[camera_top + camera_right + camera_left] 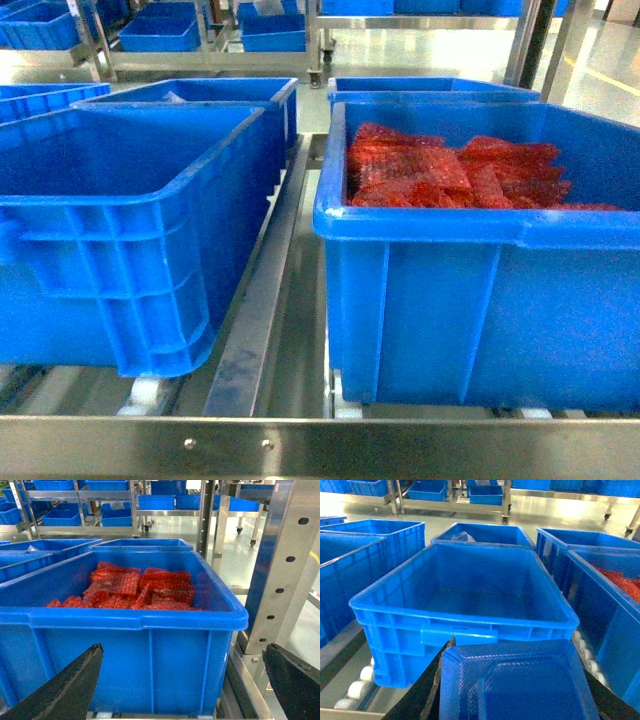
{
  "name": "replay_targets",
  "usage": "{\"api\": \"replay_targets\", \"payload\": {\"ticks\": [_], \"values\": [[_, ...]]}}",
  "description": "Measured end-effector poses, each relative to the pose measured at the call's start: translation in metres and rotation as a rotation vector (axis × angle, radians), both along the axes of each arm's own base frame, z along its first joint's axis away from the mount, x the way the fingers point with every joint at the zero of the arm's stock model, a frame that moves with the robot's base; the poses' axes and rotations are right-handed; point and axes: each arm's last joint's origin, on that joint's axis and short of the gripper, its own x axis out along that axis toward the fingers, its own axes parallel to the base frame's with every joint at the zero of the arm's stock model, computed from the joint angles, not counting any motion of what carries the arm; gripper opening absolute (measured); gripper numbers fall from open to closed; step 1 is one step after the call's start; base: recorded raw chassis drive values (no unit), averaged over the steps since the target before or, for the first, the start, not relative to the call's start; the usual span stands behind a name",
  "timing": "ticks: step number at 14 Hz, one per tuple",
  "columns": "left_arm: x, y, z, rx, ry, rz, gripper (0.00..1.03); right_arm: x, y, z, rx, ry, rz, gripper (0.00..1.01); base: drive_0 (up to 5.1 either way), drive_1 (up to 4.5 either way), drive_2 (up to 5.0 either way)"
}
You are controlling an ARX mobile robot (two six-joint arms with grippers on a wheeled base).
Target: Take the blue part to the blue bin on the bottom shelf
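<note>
The blue part, a square moulded plastic tray, fills the bottom of the left wrist view, and my left gripper is shut on it. Dark fingers show along its left and right edges. The part hangs just in front of the near wall of an empty blue bin, the left bin on the bottom shelf. My right gripper stands open before the near wall of another blue bin, which holds red parts. Neither gripper shows in the head view.
A centre divider rail separates the two front bins, which rest on white rollers. More blue bins stand behind them. A perforated steel upright rises to the right of the red-part bin. Racks with bins line the far floor.
</note>
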Motion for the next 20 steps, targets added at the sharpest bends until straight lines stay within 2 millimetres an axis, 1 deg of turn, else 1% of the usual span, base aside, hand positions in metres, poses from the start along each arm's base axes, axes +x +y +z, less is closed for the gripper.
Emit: {"api": "replay_targets", "payload": {"ticks": [7, 20], "values": [[-0.0002, 0.0, 0.0004, -0.001, -0.004, -0.002, 0.44, 0.0, 0.0, -0.0005, 0.0, 0.005, -0.002, 0.98, 0.1, 4.44, -4.2], [0.0, -0.0001, 0.0, 0.0, 0.0, -0.003, 0.44, 0.0, 0.0, -0.0003, 0.0, 0.003, 0.0, 0.98, 0.0, 0.0, 0.0]]}}
